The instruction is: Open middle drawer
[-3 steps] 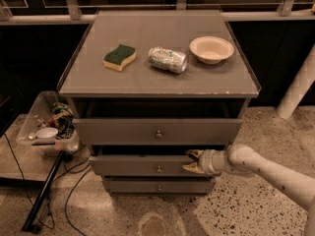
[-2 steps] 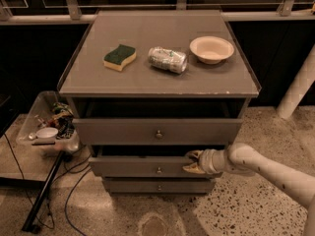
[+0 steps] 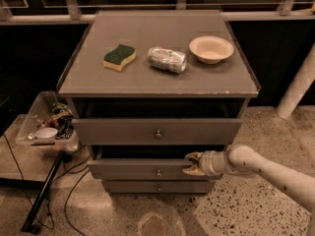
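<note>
A grey cabinet holds three drawers. The middle drawer (image 3: pixel 133 169), shallow with a small round knob (image 3: pixel 158 172), stands pulled out a little, with a dark gap above its front. My gripper (image 3: pixel 191 163) reaches in from the right on a white arm. It sits at the top edge of the middle drawer's front, right of the knob and touching the front. The larger top drawer (image 3: pixel 123 131) is also out a little. The lowest drawer (image 3: pixel 133 186) looks closed.
On the cabinet top (image 3: pixel 98 82) lie a green and yellow sponge (image 3: pixel 119 57), a crushed can (image 3: pixel 167 59) and a pale bowl (image 3: pixel 211 49). A clear bin of clutter (image 3: pixel 47 127) stands at the left, with cables and a black bar on the speckled floor. A white post (image 3: pixel 298 85) stands at the right.
Almost nothing. The gripper stays at the middle drawer's top edge, perhaps a touch further left; the middle drawer has slid out a little further.
</note>
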Action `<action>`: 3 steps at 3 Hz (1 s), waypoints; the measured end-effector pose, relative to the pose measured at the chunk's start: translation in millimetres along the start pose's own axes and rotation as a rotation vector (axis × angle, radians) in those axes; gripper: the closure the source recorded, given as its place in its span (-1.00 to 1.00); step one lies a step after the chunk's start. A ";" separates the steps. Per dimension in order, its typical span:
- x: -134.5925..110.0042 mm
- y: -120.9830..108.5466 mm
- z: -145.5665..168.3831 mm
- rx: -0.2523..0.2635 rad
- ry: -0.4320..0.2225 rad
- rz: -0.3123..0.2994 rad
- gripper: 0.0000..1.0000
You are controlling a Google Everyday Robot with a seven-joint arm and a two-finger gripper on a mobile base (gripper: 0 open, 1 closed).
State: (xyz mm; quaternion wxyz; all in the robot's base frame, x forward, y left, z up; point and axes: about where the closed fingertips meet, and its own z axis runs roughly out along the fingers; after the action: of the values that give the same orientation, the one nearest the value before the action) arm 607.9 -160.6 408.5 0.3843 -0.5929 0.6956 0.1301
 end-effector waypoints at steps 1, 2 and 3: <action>-1.4 -0.5 -1.3 0.000 0.000 0.000 1.00; 11.0 22.0 -6.6 0.016 -0.020 0.014 1.00; 5.4 19.9 -10.8 0.016 -0.020 0.014 1.00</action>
State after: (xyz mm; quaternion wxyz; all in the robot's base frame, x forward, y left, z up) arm 585.3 -166.2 406.5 0.3952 -0.5837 0.6968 0.1328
